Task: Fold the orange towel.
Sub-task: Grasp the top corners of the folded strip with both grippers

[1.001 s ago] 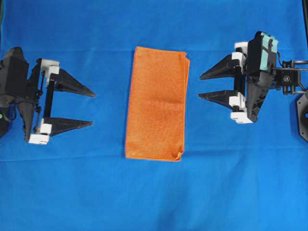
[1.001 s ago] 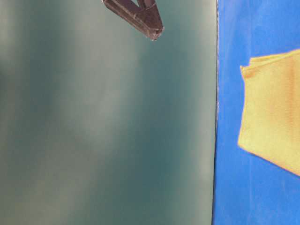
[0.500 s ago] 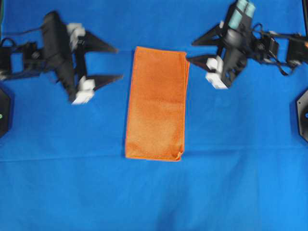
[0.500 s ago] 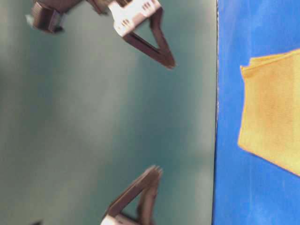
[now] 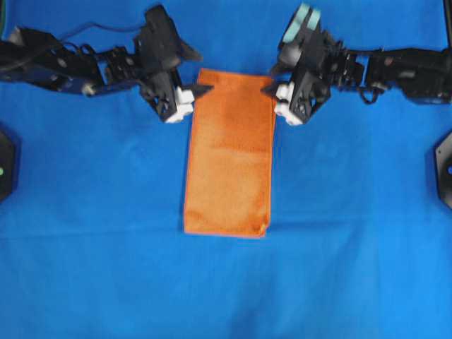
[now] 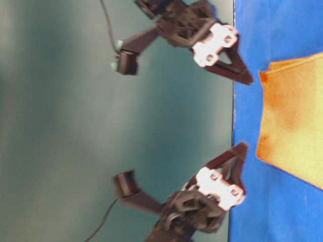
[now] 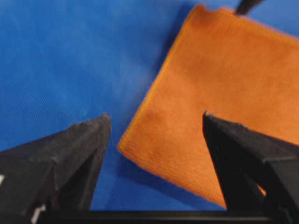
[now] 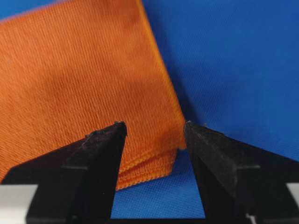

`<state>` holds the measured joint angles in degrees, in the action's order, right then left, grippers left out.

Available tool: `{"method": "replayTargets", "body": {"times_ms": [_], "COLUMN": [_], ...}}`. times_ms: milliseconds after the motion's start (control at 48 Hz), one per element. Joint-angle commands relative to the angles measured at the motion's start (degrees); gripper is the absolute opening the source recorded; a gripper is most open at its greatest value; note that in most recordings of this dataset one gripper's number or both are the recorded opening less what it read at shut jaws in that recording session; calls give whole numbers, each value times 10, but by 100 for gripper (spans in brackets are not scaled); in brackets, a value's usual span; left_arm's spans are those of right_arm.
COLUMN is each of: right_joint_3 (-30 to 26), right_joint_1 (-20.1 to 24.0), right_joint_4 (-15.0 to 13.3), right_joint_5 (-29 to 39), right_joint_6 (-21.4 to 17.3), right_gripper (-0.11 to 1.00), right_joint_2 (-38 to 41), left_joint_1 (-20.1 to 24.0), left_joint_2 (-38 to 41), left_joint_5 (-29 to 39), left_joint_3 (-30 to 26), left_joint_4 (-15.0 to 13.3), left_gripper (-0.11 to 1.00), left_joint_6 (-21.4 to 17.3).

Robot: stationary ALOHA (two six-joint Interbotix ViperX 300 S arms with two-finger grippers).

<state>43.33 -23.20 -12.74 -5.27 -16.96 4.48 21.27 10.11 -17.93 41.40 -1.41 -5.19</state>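
Towel (image 5: 229, 152) folded, flat on blue cloth (image 5: 226, 289) — left gripper (image 5: 200, 85) and right gripper (image 5: 272, 85) at its top corners, fingers wide.

Both arms reach inward toward each other at the far side, the left gripper (image 5: 200, 79) and right gripper (image 5: 270, 83) spread wide, holding nothing.

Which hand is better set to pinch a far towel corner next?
Right, marginally. The right hand is open with the orange towel corner between its fingers; the left hand also straddles its corner, less centred.
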Motion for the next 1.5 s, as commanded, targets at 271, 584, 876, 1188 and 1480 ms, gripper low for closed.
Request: {"method": "replayTargets", "body": {"times_ms": [271,584,876,1188,1480], "right_joint_3": [-12,-11,-11,-21,-31], "right_joint_1": [-18,-15,-13,-27,-62], "right_joint_4": [7,4,4,4,-4], "right_joint_5": [-16,-17,-17,-15,-13], "right_joint_6": [0,3,1,4,12], "right_gripper": [57,2,2,2,2], "right_joint_2": [39,39,39,34,18], "left_joint_1": [15,9,6,22,57], "left_joint_2": [60,66,64,33,31], "left_joint_5": [-22,-20,-19,-9,-3], "left_joint_3": [-24,-24,-21,-24,-39], "left_joint_4": [1,1,1,1,1], "left_gripper": [67,5,2,2,2], "left_joint_6": [-1,-7,-14,-39,-52]}}
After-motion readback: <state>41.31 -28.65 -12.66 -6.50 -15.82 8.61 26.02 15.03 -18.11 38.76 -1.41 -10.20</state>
